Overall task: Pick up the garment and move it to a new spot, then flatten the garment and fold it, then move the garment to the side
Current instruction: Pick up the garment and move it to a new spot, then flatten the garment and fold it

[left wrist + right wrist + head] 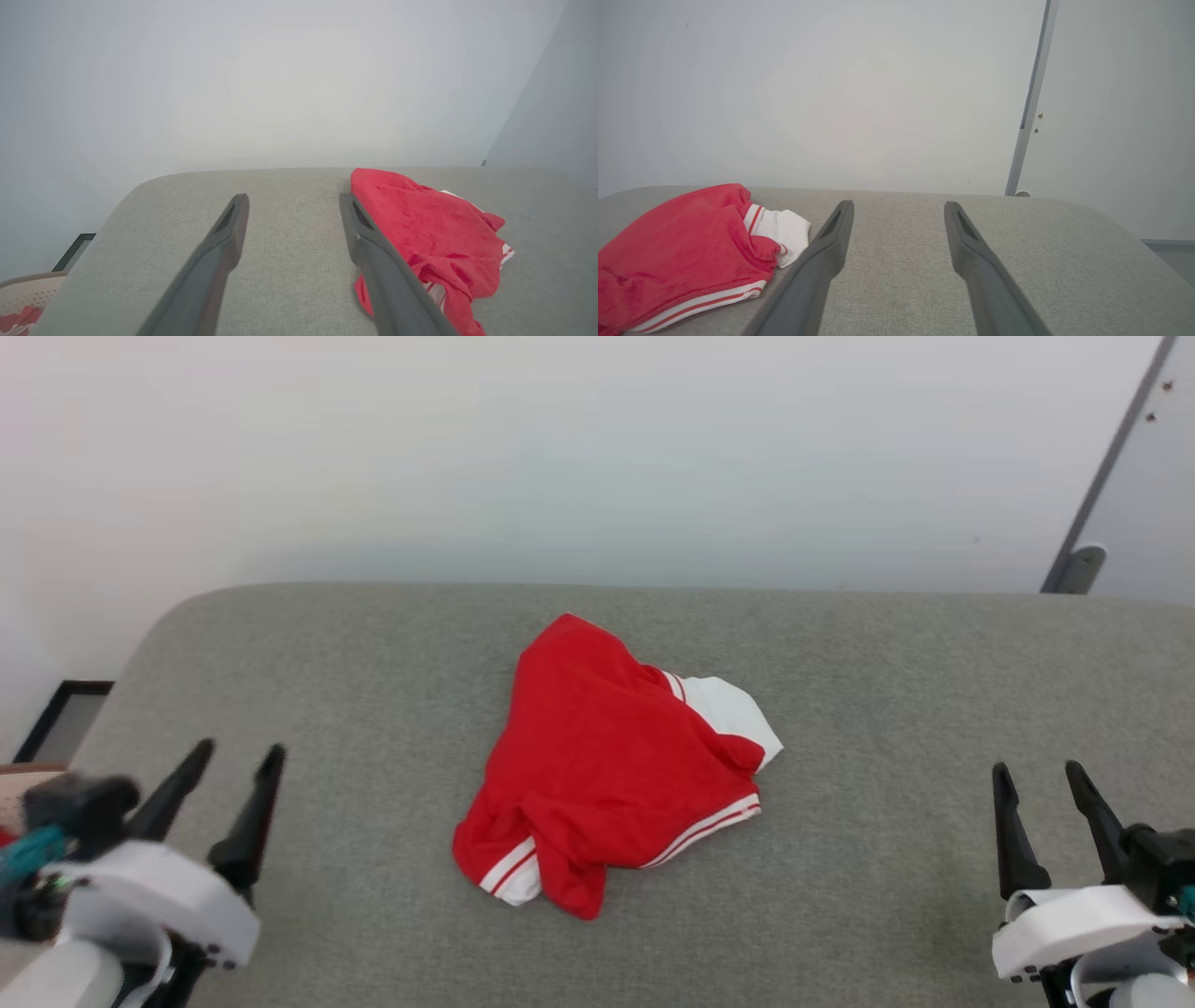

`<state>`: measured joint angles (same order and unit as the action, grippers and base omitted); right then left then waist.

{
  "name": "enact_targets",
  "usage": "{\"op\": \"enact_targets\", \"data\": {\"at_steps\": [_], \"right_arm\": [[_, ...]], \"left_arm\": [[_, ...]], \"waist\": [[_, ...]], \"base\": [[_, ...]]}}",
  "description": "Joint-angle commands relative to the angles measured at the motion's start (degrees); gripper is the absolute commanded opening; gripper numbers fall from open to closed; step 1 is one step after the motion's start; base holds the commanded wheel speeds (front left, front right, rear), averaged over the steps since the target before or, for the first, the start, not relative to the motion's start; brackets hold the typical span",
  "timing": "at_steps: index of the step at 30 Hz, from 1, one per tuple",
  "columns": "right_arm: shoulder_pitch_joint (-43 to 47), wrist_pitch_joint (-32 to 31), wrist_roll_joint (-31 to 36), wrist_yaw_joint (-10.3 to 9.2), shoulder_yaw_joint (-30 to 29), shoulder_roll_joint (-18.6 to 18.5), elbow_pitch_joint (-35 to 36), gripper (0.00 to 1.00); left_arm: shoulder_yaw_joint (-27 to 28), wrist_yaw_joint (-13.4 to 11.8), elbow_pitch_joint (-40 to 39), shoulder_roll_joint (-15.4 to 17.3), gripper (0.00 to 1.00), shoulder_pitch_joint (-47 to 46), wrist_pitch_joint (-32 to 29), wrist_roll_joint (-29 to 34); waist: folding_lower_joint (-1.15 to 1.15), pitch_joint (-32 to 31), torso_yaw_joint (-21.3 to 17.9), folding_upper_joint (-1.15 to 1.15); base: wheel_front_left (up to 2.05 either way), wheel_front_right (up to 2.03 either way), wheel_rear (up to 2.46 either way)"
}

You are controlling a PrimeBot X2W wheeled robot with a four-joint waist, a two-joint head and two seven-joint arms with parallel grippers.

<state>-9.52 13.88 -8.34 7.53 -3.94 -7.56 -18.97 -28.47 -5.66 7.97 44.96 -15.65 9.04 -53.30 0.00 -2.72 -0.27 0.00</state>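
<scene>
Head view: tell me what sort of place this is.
Likely a plain indoor test room: a grey fabric-covered surface against a bare white wall, a crumpled red garment on it, a grey door frame at the right.

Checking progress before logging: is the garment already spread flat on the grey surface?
No, the garment lies crumpled in a heap on the grey surface.

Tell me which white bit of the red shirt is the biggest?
The plain white patch at the garment's far right corner. The others along its near edge are thin red-striped bands.
</scene>
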Motion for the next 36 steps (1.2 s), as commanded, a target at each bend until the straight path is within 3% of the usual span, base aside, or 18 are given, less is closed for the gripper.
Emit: {"op": "enact_targets", "data": {"at_steps": [1,7,17,26,36], "right_arm": [[0.9,0.26,0.29,-0.07,-0.57,0.09,0.18,1.0],[2.51,0.31,0.49,-0.07,-1.67,0.59,0.57,1.0],[3.45,0.28,0.72,-0.07,-2.02,1.2,0.76,1.0],[3.58,-0.23,0.37,-0.07,-1.36,1.41,0.7,1.0],[-0.48,-3.15,-0.45,-0.07,1.66,0.38,-0.47,1.0]], "left_arm": [[0.69,-0.56,-0.26,0.2,1.0,1.57,1.41,0.01],[3.55,-0.7,-0.08,1.56,1.0,7.64,5.27,0.53],[10.9,0.68,0.01,-1.56,1.0,13.57,6.16,1.54],[13.82,2.72,0.29,-3.15,1.0,14.74,6.11,3.19],[15.34,1.18,-1.09,-4.86,1.0,14.19,6.1,3.88]], "waist": [[0.0,-0.86,1.13,0.0],[0.0,-1.16,2.09,0.0],[0.0,-1.13,2.83,0.0],[0.0,-0.76,3.12,0.0],[0.0,0.98,7.8,0.0]], "base": [[0.0,0.0,0.0],[0.0,0.0,0.0],[0.0,0.0,0.0],[0.0,0.0,0.0],[0.0,0.0,0.0]]}}
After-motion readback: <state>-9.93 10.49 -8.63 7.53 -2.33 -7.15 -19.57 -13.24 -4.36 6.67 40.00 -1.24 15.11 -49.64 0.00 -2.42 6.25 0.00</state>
